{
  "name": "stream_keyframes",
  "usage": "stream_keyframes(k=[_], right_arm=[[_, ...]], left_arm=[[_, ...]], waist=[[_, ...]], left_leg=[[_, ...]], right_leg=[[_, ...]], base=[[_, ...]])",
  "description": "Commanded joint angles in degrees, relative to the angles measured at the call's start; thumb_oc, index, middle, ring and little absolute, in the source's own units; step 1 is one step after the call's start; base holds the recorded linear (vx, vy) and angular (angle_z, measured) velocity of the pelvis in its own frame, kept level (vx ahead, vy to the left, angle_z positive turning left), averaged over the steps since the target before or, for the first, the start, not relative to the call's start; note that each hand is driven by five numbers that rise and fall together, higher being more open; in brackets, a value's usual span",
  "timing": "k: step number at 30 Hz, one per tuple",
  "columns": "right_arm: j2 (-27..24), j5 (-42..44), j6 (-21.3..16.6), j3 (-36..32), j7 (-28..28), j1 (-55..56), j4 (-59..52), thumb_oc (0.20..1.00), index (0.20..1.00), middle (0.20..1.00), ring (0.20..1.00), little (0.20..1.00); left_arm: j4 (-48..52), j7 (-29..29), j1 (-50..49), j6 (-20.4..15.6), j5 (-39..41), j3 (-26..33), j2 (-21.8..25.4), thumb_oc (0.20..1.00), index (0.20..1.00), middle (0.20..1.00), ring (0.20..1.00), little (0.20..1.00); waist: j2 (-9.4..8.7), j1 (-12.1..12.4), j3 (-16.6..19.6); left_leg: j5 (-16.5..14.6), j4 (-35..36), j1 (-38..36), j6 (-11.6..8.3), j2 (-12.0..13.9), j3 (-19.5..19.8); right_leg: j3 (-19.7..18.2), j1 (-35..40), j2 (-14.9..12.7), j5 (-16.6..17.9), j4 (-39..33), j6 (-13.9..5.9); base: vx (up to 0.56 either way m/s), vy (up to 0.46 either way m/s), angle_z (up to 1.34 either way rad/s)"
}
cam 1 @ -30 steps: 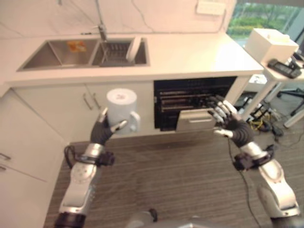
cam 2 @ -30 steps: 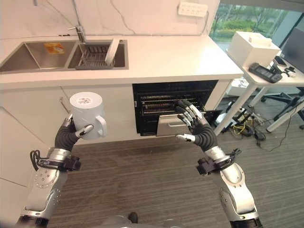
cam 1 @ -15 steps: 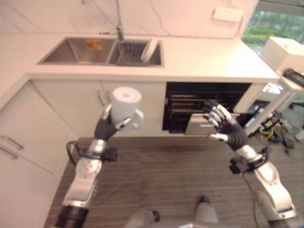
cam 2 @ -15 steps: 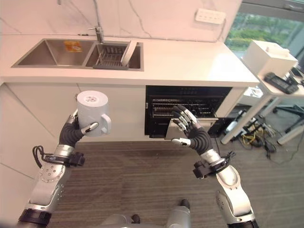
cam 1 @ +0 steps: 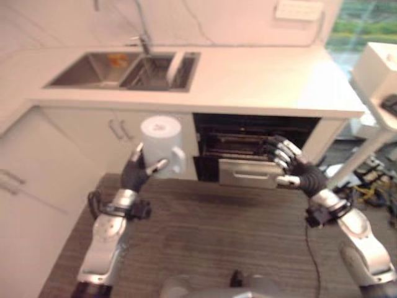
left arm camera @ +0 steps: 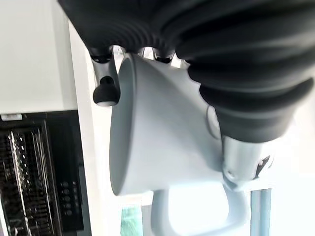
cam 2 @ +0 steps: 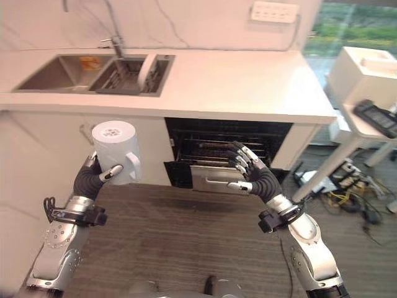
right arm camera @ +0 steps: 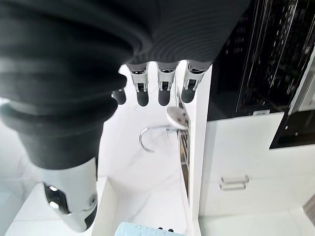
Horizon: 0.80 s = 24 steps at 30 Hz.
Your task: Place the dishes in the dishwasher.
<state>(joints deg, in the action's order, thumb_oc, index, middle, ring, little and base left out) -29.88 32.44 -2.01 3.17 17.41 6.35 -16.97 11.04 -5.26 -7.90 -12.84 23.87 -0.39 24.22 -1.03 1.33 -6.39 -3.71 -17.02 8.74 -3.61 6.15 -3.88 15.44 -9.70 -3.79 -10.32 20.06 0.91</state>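
My left hand is shut on a white mug, held at chest height in front of the cabinet doors, a flat end up and the handle toward the dishwasher. In the left wrist view my fingers and thumb curl round the mug. The dishwasher stands open under the counter, dark inside with wire racks, and a silver front panel juts out at its lower edge. My right hand hovers open just right of that panel, with fingers straight and holding nothing.
A double sink with a faucet sits in the white counter; a wire rack in its right basin holds a white plate. A side table with a white box stands at the right. White cabinets line the left.
The whole view has shifted, so the camera moved. The mug stays in my left hand and my right hand stays open by the silver panel.
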Motion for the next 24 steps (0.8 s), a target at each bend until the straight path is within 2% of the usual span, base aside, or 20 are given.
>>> stream_keyframes(k=[1, 5, 9, 11, 14, 15, 16, 17, 18, 21, 24], right_arm=[[0.7, -1.2, -5.2, -2.8, -1.3, 0.3, -4.1, 1.0, 1.0, 1.0, 1.0, 1.0], [1.1, 0.5, -4.8, -3.4, -0.7, 0.6, -4.8, 1.0, 1.0, 1.0, 1.0, 1.0], [2.8, -0.7, -4.7, -2.1, -1.2, -0.9, -4.3, 1.0, 1.0, 1.0, 1.0, 1.0], [3.9, -0.9, -4.6, -1.0, -1.6, -1.7, -4.3, 1.0, 1.0, 1.0, 1.0, 1.0], [4.5, -1.5, -5.7, -0.2, -1.9, -1.3, -4.0, 1.0, 1.0, 1.0, 1.0, 1.0], [4.6, -1.7, -5.8, 0.0, -2.0, -1.2, -3.9, 1.0, 1.0, 1.0, 1.0, 1.0], [4.6, -1.8, -6.3, 0.2, -1.9, -1.1, -3.5, 1.0, 1.0, 1.0, 1.0, 1.0], [4.7, -2.1, -6.8, 0.5, -1.6, -1.1, -3.1, 1.0, 1.0, 1.0, 1.0, 1.0], [4.8, -2.3, -7.0, 0.6, -1.6, -1.1, -3.1, 1.0, 1.0, 1.0, 1.0, 1.0], [5.2, -1.9, -6.6, 1.0, -1.5, -2.1, -3.2, 1.0, 1.0, 1.0, 1.0, 1.0], [5.5, -2.2, -5.7, 1.4, -1.2, -2.7, -3.5, 1.0, 1.0, 1.0, 1.0, 1.0]], left_arm=[[1.4, -1.6, 2.8, -4.4, 1.9, 1.1, 1.2, 0.2, 0.2, 0.2, 0.2, 0.2], [1.6, -0.3, 3.4, -3.4, 1.2, 1.3, 2.3, 0.2, 0.2, 0.2, 0.2, 0.2], [1.1, 1.6, 4.5, -2.4, -0.3, 0.7, 2.9, 0.2, 0.2, 0.2, 0.2, 0.2], [1.3, 1.9, 4.6, -2.2, -2.5, 0.4, 2.8, 0.2, 0.2, 0.2, 0.2, 0.2], [1.1, 1.5, 4.5, -3.5, -4.7, -0.5, 3.2, 0.2, 0.2, 0.2, 0.2, 0.2], [1.2, 1.6, 4.5, -3.7, -5.2, -0.7, 3.2, 0.2, 0.2, 0.2, 0.2, 0.2], [0.9, 1.6, 5.0, -3.9, -5.1, -0.9, 3.5, 0.2, 0.2, 0.2, 0.2, 0.2], [0.5, 2.2, 6.1, -3.8, -5.1, -1.2, 3.8, 0.2, 0.2, 0.2, 0.2, 0.2], [0.5, 2.3, 6.4, -3.8, -5.1, -1.3, 3.9, 0.2, 0.2, 0.2, 0.2, 0.2], [0.4, 2.8, 7.7, -3.7, -6.4, -0.9, 4.7, 0.2, 0.2, 0.2, 0.2, 0.2], [0.3, 3.0, 7.9, -3.4, -6.5, -0.6, 5.4, 0.2, 0.2, 0.2, 0.2, 0.2]], waist=[[-0.79, -1.1, 1.4], [-0.97, -1.5, 2.5], [-1.46, -0.9, 2.2], [-1.64, -0.4, 1.6], [-1.28, -0.9, 0.9], [-1.36, -1.0, 0.6], [-1.71, -1.0, 0.3], [-2.54, -0.6, 0.0], [-2.76, -0.5, 0.0], [-3.74, -0.3, -0.2], [-3.9, -0.3, -0.3]], left_leg=[[-0.3, -0.2, 1.6, -1.46, 0.1, 1.9], [-1.3, -0.2, 1.0, -0.49, -1.2, 1.4], [-3.1, -0.2, -0.1, 1.65, -3.4, 1.3], [-3.8, -0.2, -0.5, 3.29, -4.6, 1.8], [-3.8, -0.2, -1.1, 5.09, -5.5, 3.1], [-3.9, -0.2, -1.1, 5.24, -5.6, 3.2], [-3.9, -0.2, -1.0, 5.21, -5.7, 3.0], [-3.9, -0.2, -0.7, 4.91, -5.8, 2.6], [-4.0, -0.2, -0.7, 4.81, -5.8, 2.4], [-5.2, -0.2, -1.2, 3.64, -4.1, 1.4], [-6.3, -0.2, -2.2, 2.9, -2.2, 1.2]], right_leg=[[-5.4, 2.0, -5.6, 7.0, -2.9, -9.06], [-5.0, 2.6, -7.6, 7.3, -2.9, -10.04], [-5.0, 3.3, -9.6, 8.4, -2.9, -10.73], [-5.3, 4.9, -9.5, 10.8, -2.9, -10.25], [-6.6, 7.2, -6.6, 16.4, -2.9, -9.67], [-6.8, 6.8, -6.3, 17.4, -2.9, -9.47], [-6.8, 6.2, -6.7, 17.0, -2.9, -9.26], [-6.6, 4.4, -8.6, 15.2, -2.9, -9.39], [-6.6, 3.9, -9.2, 14.8, -2.9, -9.5], [-9.7, -1.1, -12.9, 15.3, -2.9, -11.73], [-11.9, -4.5, -14.2, 16.4, -2.9, -12.84]], base=[[0.15, 0.24, 0.53], [0.16, 0.299, 0.02], [0.13, 0.301, -0.23], [0.14, 0.336, -0.16], [0.13, 0.157, -0.07], [0.06, 0.001, 0.08], [0.04, -0.106, 0.1], [0.02, -0.133, 0.11], [0.02, -0.194, -0.07], [0.09, -0.316, -0.23], [0.15, -0.337, -0.38]])
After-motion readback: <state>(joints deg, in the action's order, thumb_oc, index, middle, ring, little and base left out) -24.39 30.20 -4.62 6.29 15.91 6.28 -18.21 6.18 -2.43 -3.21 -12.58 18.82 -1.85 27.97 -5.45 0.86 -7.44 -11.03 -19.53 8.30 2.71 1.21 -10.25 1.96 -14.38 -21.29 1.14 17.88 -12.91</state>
